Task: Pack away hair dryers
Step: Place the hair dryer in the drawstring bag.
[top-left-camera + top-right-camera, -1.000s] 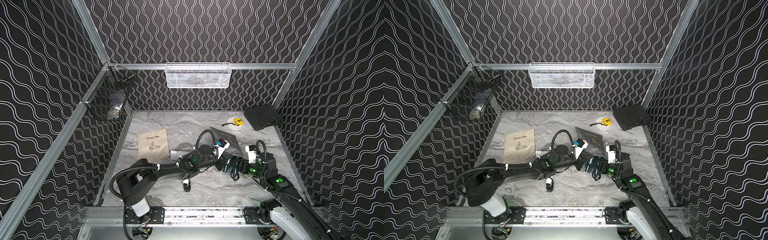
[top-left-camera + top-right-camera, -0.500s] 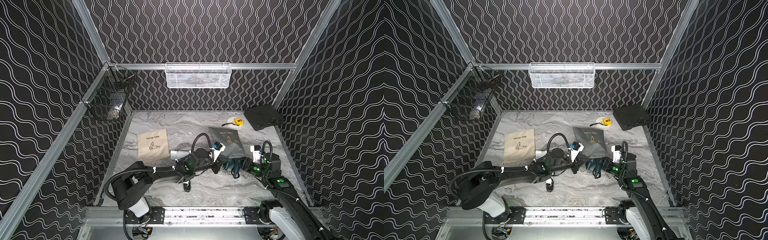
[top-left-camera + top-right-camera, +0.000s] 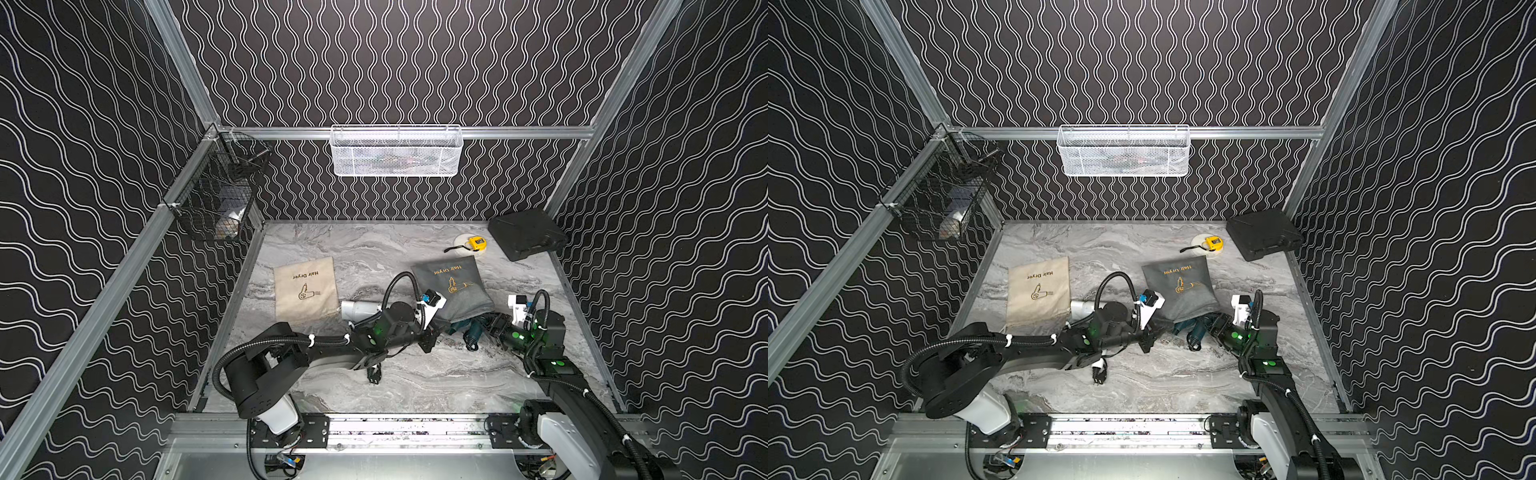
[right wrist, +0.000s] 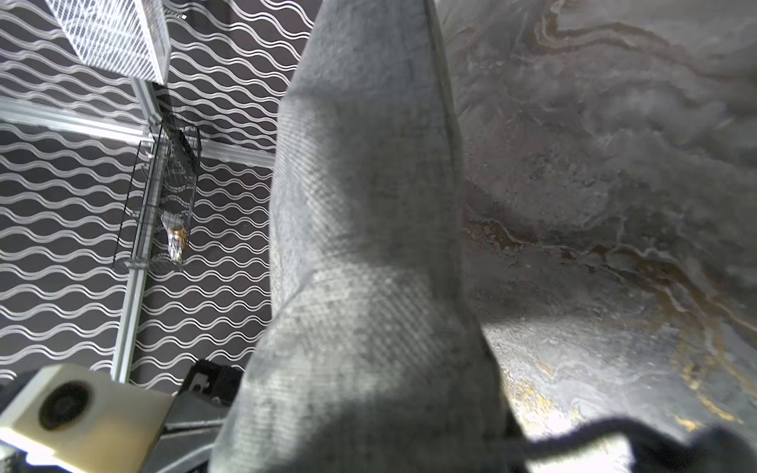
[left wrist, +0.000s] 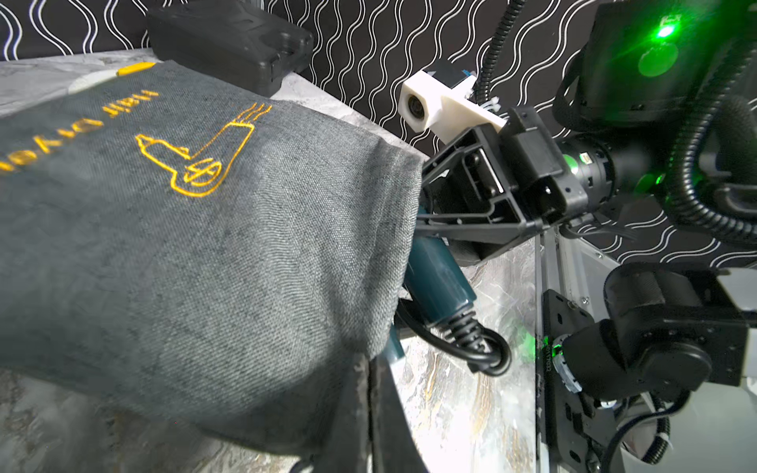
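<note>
Teal dryer [image 5: 438, 278]: head inside the grey bag, handle and coiled cord [image 5: 479, 348] sticking out of its mouth, right of the surface's [image 3: 415, 386] centre.
Grey bag [image 3: 457, 291]: mouth held up off the table, toward the near edge.
Left gripper [image 5: 370, 376]: pressed together, pinching the bag's hem.
Right gripper [image 5: 428, 196]: clamped on the dryer at the mouth, tips hidden by cloth.
White dryer [image 3: 357, 309]: beside the beige bag [image 3: 305, 291], partly under the left arm [image 3: 332, 353].
</note>
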`<state>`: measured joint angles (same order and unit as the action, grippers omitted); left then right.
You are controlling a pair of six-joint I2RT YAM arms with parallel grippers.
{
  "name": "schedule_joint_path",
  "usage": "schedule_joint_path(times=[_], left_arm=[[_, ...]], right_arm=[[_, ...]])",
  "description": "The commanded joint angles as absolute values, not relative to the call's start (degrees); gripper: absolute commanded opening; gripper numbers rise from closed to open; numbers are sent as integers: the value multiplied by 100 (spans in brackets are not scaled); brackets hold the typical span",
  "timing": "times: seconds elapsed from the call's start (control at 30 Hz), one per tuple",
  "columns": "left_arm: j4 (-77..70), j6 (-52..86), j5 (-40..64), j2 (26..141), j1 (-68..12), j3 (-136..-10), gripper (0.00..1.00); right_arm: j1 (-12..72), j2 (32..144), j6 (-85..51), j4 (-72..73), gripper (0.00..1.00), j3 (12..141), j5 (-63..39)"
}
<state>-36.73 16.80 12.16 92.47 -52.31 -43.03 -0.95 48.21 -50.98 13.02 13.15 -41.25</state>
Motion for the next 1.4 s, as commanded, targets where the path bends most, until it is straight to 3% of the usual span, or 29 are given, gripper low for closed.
schedule_joint_path(times=[0.0,0.13,0.47,0.97,1.37], left_arm=[[-3854,1854,1347,9294,-5233,-4308,0],[-3814,1905,1396,9330,-5239,-4324,0],[-3980,2321,1581,9565,-5383,-4453,0],[-3686,2302,1643,9817,-5764,-4875,0],[-3610,2699,1769,10076,-5818,-5283,0]], right_arm=[[-147,4949,-5781,2511,0,1204,-4083],[-180,5079,-6090,2861,0,1134,-3955],[-180,4944,-6136,2153,0,1231,-3159],[-184,5384,-6308,2162,0,1307,-2780],[-173,5087,-6170,2025,0,1204,-2407]])
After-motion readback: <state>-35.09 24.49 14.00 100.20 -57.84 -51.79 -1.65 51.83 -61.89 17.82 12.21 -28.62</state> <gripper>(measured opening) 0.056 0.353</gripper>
